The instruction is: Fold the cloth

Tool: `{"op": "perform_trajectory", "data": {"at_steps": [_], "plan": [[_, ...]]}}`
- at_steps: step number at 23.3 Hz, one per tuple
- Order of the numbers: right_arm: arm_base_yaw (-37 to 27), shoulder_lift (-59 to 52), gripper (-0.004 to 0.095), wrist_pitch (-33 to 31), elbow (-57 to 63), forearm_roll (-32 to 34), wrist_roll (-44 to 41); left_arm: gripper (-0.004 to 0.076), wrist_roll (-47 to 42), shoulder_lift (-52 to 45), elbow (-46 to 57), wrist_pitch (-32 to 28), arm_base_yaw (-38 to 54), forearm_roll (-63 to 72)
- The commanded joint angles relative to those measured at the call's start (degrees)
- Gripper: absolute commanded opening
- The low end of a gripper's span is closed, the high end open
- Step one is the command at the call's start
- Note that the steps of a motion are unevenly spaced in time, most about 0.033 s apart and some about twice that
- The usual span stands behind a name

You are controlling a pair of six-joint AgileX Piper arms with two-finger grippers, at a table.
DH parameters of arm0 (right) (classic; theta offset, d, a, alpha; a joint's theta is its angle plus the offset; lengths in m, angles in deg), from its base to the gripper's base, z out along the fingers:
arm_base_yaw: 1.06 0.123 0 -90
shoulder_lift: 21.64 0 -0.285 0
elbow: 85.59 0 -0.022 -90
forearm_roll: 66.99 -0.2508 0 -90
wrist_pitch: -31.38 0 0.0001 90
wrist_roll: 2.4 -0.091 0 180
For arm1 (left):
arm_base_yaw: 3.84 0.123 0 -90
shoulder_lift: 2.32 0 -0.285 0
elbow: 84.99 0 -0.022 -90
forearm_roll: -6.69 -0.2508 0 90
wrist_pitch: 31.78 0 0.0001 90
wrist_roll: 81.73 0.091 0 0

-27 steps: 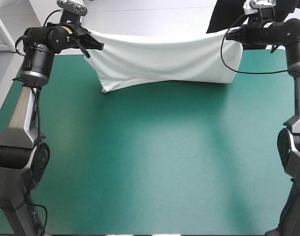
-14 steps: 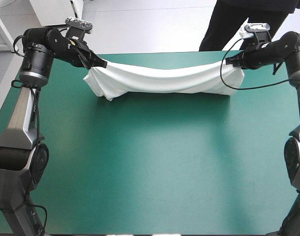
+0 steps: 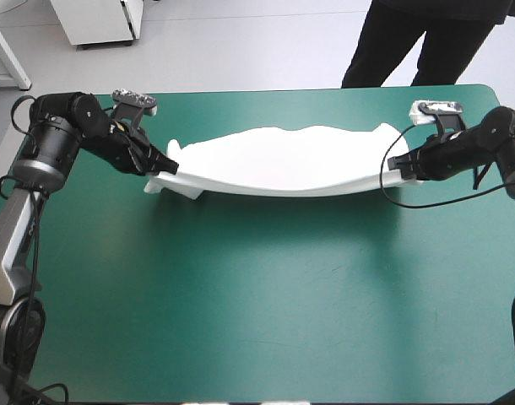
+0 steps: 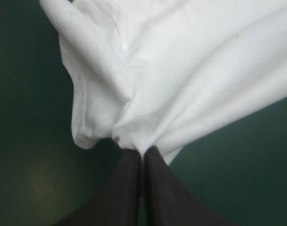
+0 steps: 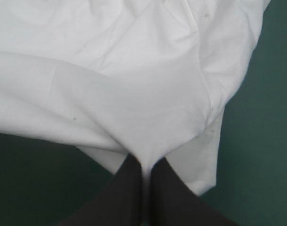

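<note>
The white T-shirt is stretched as a long band across the far half of the worktop. Its far part rests on the teal-green cover, while the near edge is held well above it between its two ends and sags toward the middle. It looks light, thin and wholly limp: it drapes, gathers into soft ridges at each pinch and would hold no shape of its own, so any slack is likely to become wrinkles or a skewed fold. It does not look fragile, though a thin bunch could slide out of a loose pinch. The left tool has its black fingers pressed together on a gathered corner at the shirt's left end, with a small flap of cloth hanging just beside it. The right tool pinches the opposite end the same way, cloth bunched right at the fingertips. These end corners appear to be the sensible holds, since drawing them apart evenly should pull the edge straight, whereas a grip in the middle would probably let both ends droop.
</note>
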State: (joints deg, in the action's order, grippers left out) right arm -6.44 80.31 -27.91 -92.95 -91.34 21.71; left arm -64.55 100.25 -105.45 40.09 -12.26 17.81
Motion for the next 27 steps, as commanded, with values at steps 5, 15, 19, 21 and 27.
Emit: {"op": "perform_trajectory", "data": {"at_steps": [5, 15, 19, 21, 27], "plan": [[0.9, -7.0, -0.0012, 2.2, 15.1, 0.5, 1.2, -0.0022, 1.7, -9.2, 18.0, 1.9, 0.0, 2.8], [8.8, -7.5, -0.0013, 2.1, 25.7, 8.3, 0.7, -0.0022, 2.6, -11.8, 31.4, 1.9, 0.0, 2.8], [8.8, -7.5, -0.0013, 2.1, 25.8, 9.3, 0.0, -0.0022, 2.7, -11.8, 33.5, 1.5, 0.0, 2.8], [8.8, -7.5, -0.0013, 2.1, 25.8, 9.3, -0.3, -0.0022, 2.7, -11.8, 34.0, 0.9, 0.0, 2.6], [8.8, -7.5, -0.0012, 2.0, 25.8, 9.7, -2.9, -0.0022, 2.7, -11.7, 35.9, -0.6, 0.0, 2.5]]}}
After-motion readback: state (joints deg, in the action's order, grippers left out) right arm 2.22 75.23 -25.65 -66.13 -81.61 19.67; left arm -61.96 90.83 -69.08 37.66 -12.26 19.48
